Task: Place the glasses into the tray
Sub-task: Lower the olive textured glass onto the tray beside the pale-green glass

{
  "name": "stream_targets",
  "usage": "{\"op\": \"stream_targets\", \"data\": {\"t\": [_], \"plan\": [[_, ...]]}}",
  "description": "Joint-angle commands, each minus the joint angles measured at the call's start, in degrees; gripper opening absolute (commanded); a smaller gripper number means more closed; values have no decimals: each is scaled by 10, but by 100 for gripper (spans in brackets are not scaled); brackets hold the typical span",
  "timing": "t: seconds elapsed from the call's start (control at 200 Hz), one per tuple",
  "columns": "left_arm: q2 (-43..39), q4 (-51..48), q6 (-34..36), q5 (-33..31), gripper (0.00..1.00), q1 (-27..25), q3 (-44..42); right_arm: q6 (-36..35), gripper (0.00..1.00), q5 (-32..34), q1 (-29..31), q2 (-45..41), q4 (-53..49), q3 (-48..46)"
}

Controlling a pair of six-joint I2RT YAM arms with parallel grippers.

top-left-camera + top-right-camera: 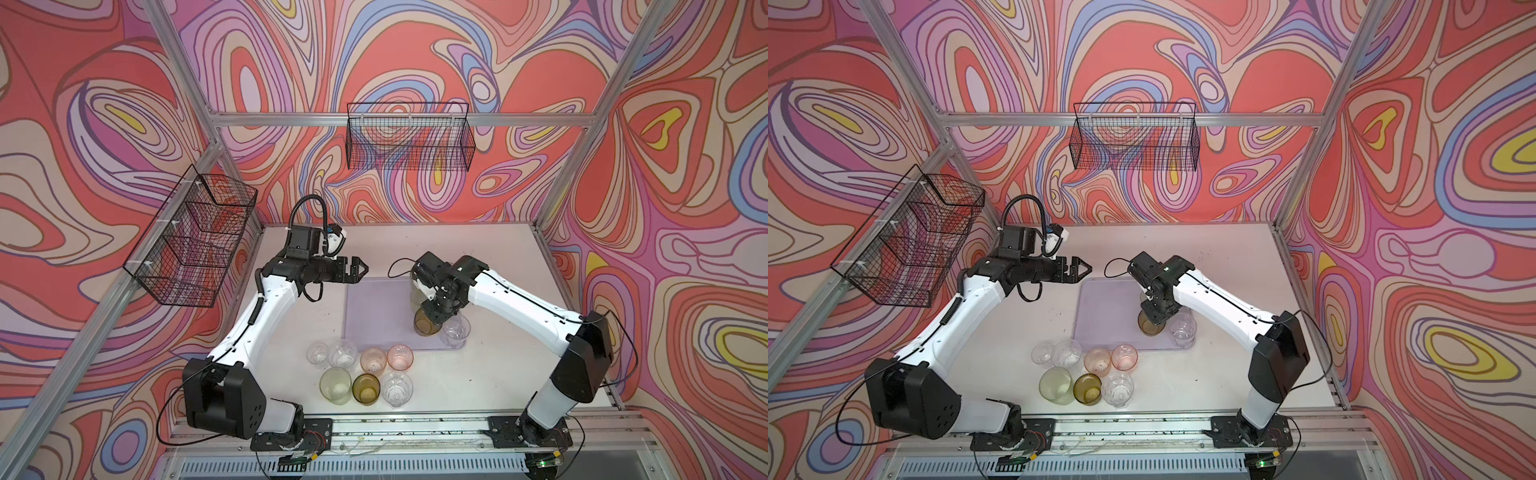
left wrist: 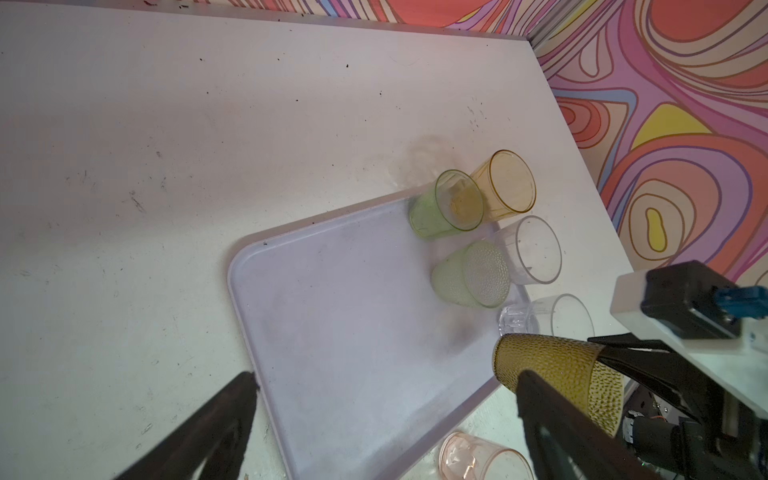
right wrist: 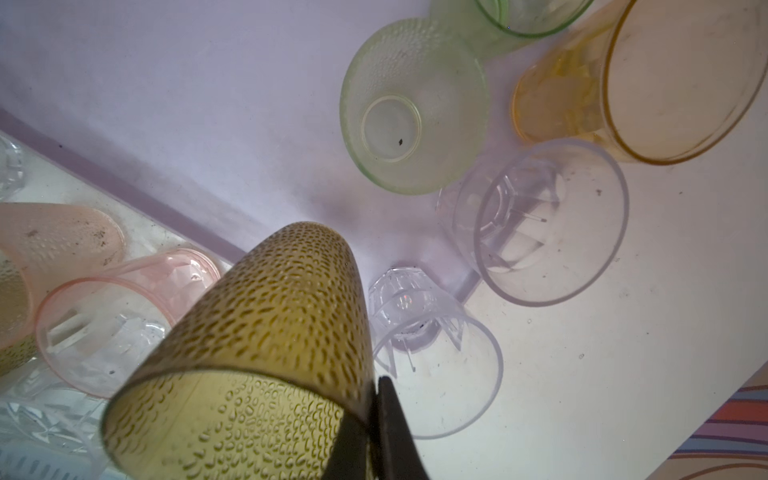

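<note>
Seven glasses (image 1: 365,388) stand loose on the desk (image 1: 498,257), between the tray (image 1: 374,307) and the desk's front edge: clear, pink, pale green, olive.

The right tool (image 1: 434,315) is clamped on the rim of a dimpled olive-brown glass (image 1: 424,327), tilted over the tray near its front right corner. Contact with the tray floor is unclear.

The left tool (image 1: 360,270) is by the tray's far left corner, jaws wide, holding nothing.

In both top views the right arm mostly hides the tray's right side, save one clear glass (image 1: 456,330).

The wrist views show more along that edge:
- green glass (image 2: 444,205)
- amber glass (image 2: 509,187)
- dimpled green glass (image 2: 471,276)
- second clear glass (image 2: 532,249)

Whether the amber glass sits inside the rim, I cannot tell.
</note>
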Motion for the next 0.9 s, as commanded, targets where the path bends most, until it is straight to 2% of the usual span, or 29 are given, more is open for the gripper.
{"op": "stream_targets", "data": {"t": [0.0,0.896], "plan": [[-6,2,5,11,100,-1,0,-21,0,-21,-11,21,12,19],[-14,7,5,14,100,-1,-4,-41,0,-53,-53,85,7,37]]}}
